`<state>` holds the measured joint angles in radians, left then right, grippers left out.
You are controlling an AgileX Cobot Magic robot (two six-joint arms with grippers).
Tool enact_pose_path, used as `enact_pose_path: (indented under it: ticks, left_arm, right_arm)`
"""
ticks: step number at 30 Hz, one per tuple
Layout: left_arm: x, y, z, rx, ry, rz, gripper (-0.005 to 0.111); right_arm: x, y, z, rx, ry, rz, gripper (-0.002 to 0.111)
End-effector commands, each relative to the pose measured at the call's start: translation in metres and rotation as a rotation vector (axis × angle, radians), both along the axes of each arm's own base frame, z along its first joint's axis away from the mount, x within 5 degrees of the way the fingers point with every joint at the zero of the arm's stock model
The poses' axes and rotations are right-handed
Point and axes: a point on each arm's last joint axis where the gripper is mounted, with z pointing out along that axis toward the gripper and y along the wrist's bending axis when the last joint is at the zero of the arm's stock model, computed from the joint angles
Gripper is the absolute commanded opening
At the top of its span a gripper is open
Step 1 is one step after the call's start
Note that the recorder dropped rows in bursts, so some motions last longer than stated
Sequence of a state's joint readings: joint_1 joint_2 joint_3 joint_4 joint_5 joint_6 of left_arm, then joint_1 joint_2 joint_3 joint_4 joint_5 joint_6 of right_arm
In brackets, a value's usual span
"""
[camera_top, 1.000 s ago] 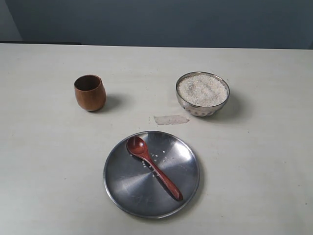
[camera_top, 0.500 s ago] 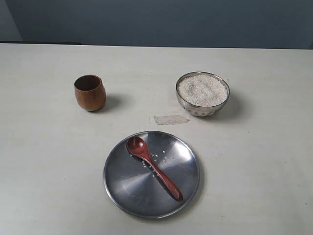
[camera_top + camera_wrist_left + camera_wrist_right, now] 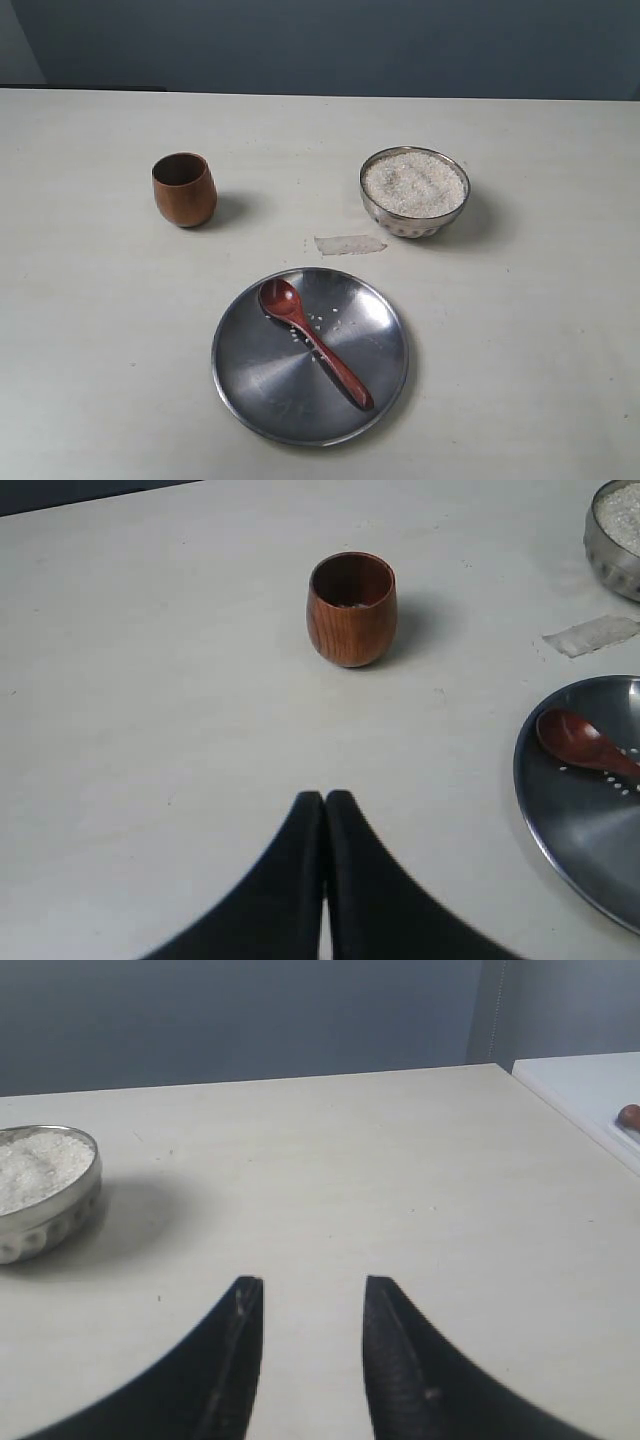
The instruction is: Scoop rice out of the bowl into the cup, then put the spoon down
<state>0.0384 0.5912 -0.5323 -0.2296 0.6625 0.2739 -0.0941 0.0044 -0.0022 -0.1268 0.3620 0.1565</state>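
- Right gripper [image 3: 308,1295]: jaws stand apart with a clear gap and nothing between them. It hangs over the bare table [image 3: 420,1170].
- Left gripper [image 3: 324,810]: jaws pressed together, empty. The wooden cup [image 3: 351,608] stands ahead of it, well apart.
- Wooden spoon [image 3: 313,343]: lies flat on the steel plate [image 3: 255,395]. The head is toward the far rim and the handle runs diagonally toward the near right. A few stray grains [image 3: 325,322] lie beside its neck.
- Steel bowl [image 3: 410,226] sits far right, filled nearly to the rim with rice [image 3: 414,184]. The cup is far left and upright. The plate is nearer, between them.
- Handling (judgement): the spoon looks light, stiff and smooth-finished, so it will likely skid on polished steel when pinched.
- Grasp point (judgement): take the handle past its middle, across the narrow width, leaving the head free. The fingers must come down close to the plate.
- Rice is loose, so a tilted head will shed grains.
- Writing: none legible. The bowl wall shows only a pattern, and the tape scrap [image 3: 349,244] is blank.
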Motion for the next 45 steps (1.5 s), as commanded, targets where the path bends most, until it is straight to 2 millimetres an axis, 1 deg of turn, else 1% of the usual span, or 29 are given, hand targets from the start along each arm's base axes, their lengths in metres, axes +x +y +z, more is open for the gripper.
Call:
enact_pose_path:
  ticks: [1, 18, 24, 29, 45]
  left_arm:
    - [0.0007, -0.0007, 0.0021, -0.002, -0.009, -0.005, 0.000]
    - [0.0007, -0.0007, 0.0021, -0.002, -0.009, -0.005, 0.000]
    - [0.0007, -0.0007, 0.0021, -0.002, -0.009, -0.005, 0.000]
    - [0.0007, -0.0007, 0.0021, -0.002, -0.009, -0.005, 0.000]
    - [0.0007, -0.0007, 0.0021, -0.002, -0.009, -0.005, 0.000]
  right_arm:
    - [-0.0002, -0.0001, -0.0003, 0.005, -0.005, -0.005, 0.034]
    - [-0.0002, -0.0001, -0.0003, 0.000, -0.004, -0.004, 0.034]
    - [-0.0002, -0.0002, -0.0003, -0.037, 0.001, 0.006, 0.034]
    - [-0.0002, -0.0002, -0.0003, -0.159, 0.019, 0.040, 0.034]
    - [-0.0001, 0.0007, -0.0004, -0.129, 0.015, 0.042, 0.034]
